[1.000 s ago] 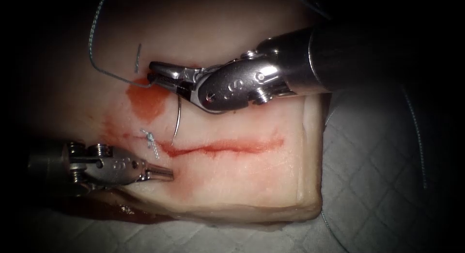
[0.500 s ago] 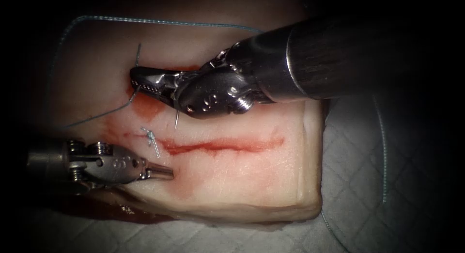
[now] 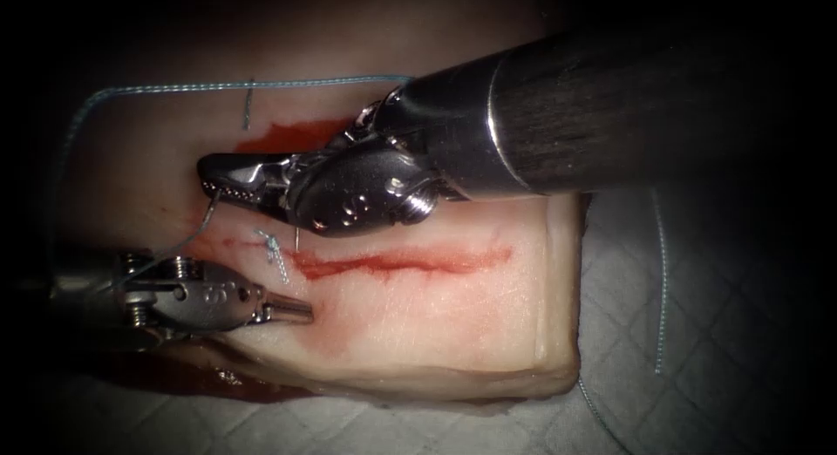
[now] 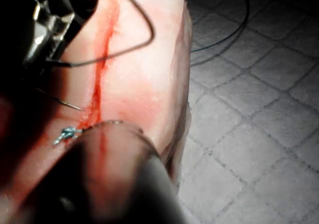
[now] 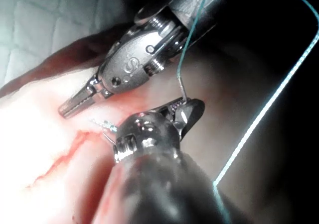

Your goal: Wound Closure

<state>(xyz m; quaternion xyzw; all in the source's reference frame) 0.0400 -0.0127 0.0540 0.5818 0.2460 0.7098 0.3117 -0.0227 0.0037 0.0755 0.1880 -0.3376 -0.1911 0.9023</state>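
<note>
Clamping the needle (image 3: 297, 237) near its tail, right hand (image 3: 228, 181) hovers above the tissue (image 3: 418, 315); left hand (image 3: 292, 311) together, empty.

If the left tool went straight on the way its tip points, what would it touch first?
Probably bare tissue: the left tool, holding nothing, points right along the surface just below the cut. Its height above the tissue is unclear.

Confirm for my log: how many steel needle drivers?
2. Left one, hand shut empty, below the red cut's left end; right one above it, gripping the curved steel needle, outside tissue, near its thread end.
</note>
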